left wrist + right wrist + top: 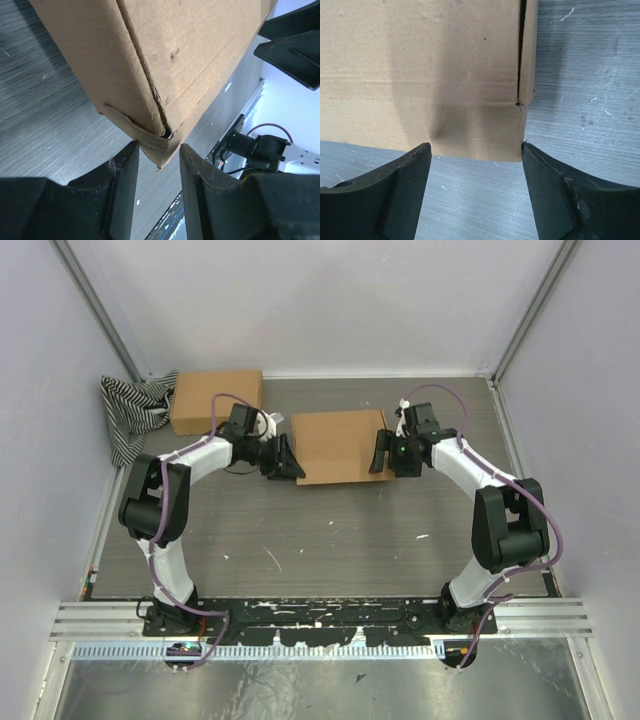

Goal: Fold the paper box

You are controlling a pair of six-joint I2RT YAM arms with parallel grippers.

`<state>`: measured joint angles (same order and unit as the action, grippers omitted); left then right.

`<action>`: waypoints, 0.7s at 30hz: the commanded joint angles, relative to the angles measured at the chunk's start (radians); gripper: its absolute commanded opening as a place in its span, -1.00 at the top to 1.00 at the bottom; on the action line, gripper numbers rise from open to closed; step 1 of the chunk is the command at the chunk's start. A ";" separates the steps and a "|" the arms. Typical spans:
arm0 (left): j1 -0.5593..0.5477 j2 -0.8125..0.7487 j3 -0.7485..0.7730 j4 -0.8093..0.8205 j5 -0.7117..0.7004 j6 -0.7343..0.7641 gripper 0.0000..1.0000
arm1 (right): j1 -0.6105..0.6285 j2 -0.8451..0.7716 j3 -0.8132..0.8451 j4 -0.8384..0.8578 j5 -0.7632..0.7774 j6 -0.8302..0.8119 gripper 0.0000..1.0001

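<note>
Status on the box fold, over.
Left fingers astride box corner, grip unclear. Right fingers open at opposite edge. Spare box, striped cloth far left, out of the way.

A brown cardboard box [200, 55] runs off the top edge of both wrist views. Its frayed corner sits between the black fingers [125, 170] of the left gripper [158, 150]; contact is unclear. At the far left corner of the grey table [330, 530], a second brown cardboard box [215, 400] covers part of a black-and-white striped cloth [125, 415].

Near grey tabletop [330, 540] is left free; centre is blocked by flat brown paper box [335, 445], rear-left by brown carton [215, 400]
</note>
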<state>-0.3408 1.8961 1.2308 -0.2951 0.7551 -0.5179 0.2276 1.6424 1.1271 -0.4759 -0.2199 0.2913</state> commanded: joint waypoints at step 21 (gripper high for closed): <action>0.026 -0.020 -0.010 0.001 0.141 -0.029 0.31 | -0.001 -0.092 0.184 -0.209 0.063 -0.009 -0.64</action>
<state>-0.3168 1.8961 1.2301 -0.3092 0.8486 -0.5331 0.2203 1.6402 1.2716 -0.6830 -0.2459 0.2714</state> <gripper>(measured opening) 0.364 0.818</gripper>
